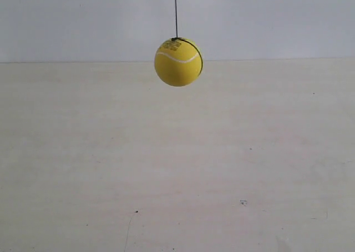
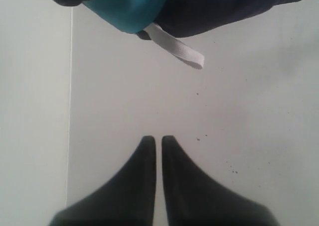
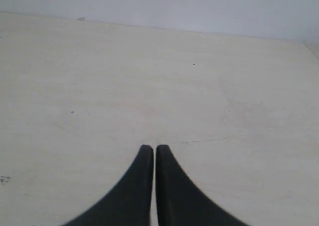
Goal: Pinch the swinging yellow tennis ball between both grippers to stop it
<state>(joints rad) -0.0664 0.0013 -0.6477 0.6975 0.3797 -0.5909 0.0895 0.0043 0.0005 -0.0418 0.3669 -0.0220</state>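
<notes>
- Exterior view: the bright yellow fuzzy tennis ball (image 1: 178,61), crossed by a white curved seam, is hanging from a thin dark string (image 1: 176,10). It is hanging clear above the pale wooden surface (image 1: 177,169), in front of a plain light wall (image 1: 266,19). Neither arm is showing here.
- Left wrist view: the black tapered left tool (image 2: 158,141) is pointing slightly upward. Its two fingers are sitting together with only a thin slit between them, gripping nothing. Beyond it a teal and dark blue cloth-like shape (image 2: 124,9) with a white strap (image 2: 177,49) is showing at the top edge; I cannot tell what it is. No ball is appearing.
- Right wrist view: the black tapered right tool (image 3: 154,149) is likewise closed to a slit and empty, facing bare surface and wall, with no ball in sight.
- Judgement: the approach is probably only starting. The next move is calling for both arms to come to the ball's height and close in from opposite sides, meeting it across its middle so it is not slipping away.
</notes>
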